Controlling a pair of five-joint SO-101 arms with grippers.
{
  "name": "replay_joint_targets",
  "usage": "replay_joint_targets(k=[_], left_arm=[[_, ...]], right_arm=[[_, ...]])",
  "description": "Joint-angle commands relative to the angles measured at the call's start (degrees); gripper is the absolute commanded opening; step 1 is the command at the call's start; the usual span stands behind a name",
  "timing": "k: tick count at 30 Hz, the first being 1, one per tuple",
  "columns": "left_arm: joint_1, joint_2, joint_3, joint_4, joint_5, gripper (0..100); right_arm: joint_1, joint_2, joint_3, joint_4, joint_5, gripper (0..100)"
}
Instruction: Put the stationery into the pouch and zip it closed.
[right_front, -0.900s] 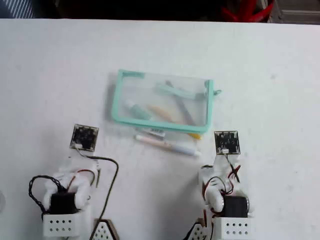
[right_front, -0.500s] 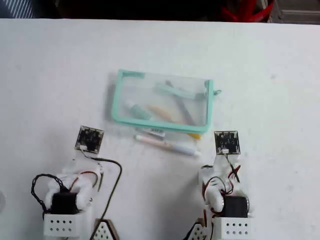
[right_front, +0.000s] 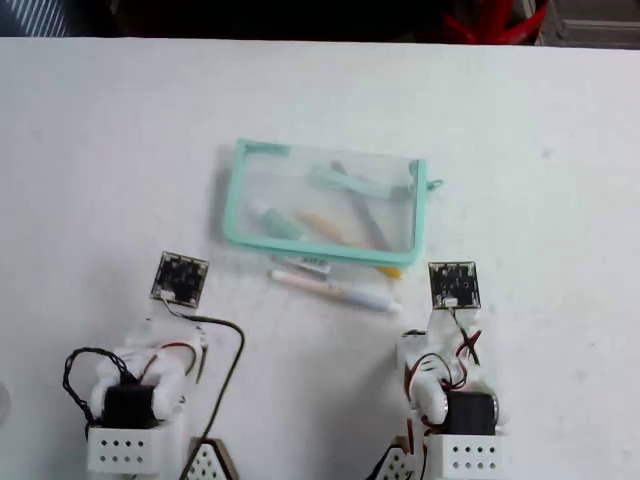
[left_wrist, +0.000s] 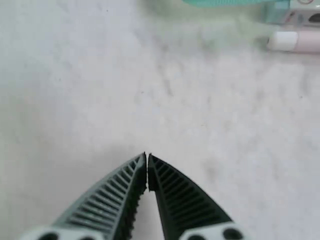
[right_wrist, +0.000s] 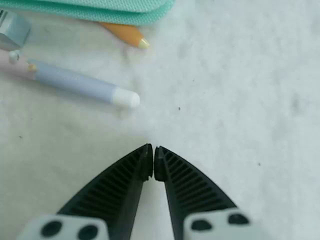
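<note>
Teal-trimmed clear pouch (right_front: 325, 205) flat at the middle of white table (right_front: 520, 150), several stationery items visible through its wall. Pale pen (right_front: 335, 290) loose on the table just beside the pouch's near edge, between pouch and arms. Orange pencil tip (right_wrist: 127, 35) protruding at that same edge; inside or beneath, cannot tell. Left gripper (left_wrist: 147, 157) pinched closed on nothing, above bare table. Right gripper (right_wrist: 153, 150) likewise closed on nothing, near the pen's white-capped end.

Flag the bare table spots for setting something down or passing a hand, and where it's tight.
Bare: the table beyond the pouch, both flanks of it, and the gap between the arms. Tight: the near strip along the pouch, where pens lie ahead of the right gripper.
</note>
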Motion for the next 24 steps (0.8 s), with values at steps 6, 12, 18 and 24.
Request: replay_joint_targets(k=[6,12,18,24], left_arm=[[-3.74,0.22,-0.18,0.26,-0.62,3],[-14.2,0.22,-0.18,-0.18,-0.18,3],[-9.63,0.22,-0.18,-0.26,-0.18,3],[-3.65,0.22,-3.34,-10.73,-0.62,6]], right_arm=[[0.13,-0.31,0.53,-0.66,0.53,1.9],[0.04,-0.31,0.53,-0.66,0.53,1.9],[0.04,-0.31,0.53,-0.66,0.44,1.9],[0.04,-0.31,0.53,-0.66,0.53,1.9]])
